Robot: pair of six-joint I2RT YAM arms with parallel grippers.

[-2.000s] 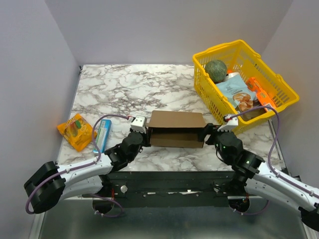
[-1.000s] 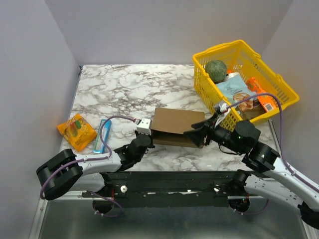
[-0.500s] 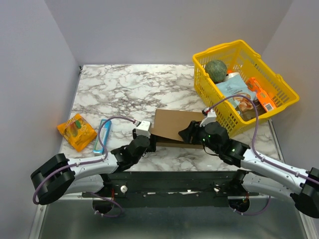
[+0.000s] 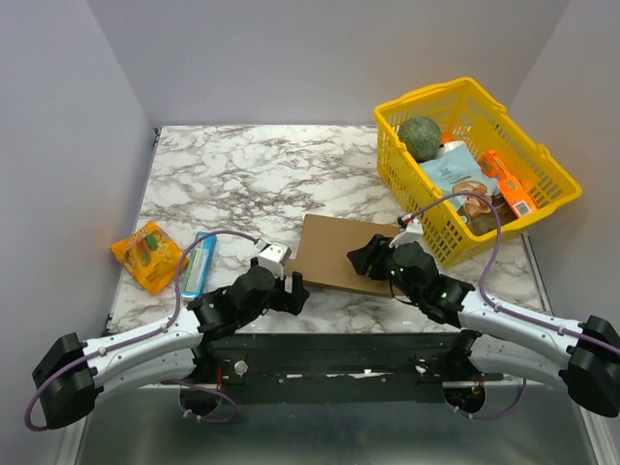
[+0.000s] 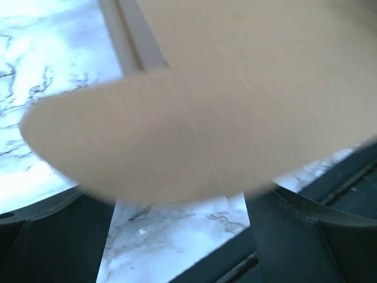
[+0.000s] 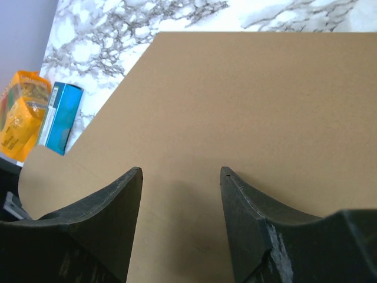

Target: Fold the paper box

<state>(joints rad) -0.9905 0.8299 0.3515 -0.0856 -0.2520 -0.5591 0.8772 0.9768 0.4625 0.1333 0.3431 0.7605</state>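
The paper box (image 4: 334, 254) lies on the marble table near the front edge as a low, flat brown cardboard shape. My left gripper (image 4: 294, 291) is at its near left corner, open wide. In the left wrist view a blurred rounded flap of the box (image 5: 194, 118) hangs above and just ahead of the left gripper (image 5: 177, 209), with only marble between the fingers. My right gripper (image 4: 362, 258) sits over the box's right part. In the right wrist view it (image 6: 179, 175) is open over the plain cardboard top (image 6: 247, 100), holding nothing.
A yellow basket (image 4: 407, 189) at the back right holds a green ball (image 4: 420, 134), a snack bag (image 4: 455, 179) and an orange pack (image 4: 509, 184). At the left edge lie an orange-yellow packet (image 4: 147, 254) and a blue-green carton (image 4: 199, 263), with the carton (image 6: 62, 115) also in the right wrist view.
My left gripper has opened, let go of the box and drawn back toward the near edge. The box top has come down flat, and my right gripper has moved left onto it.
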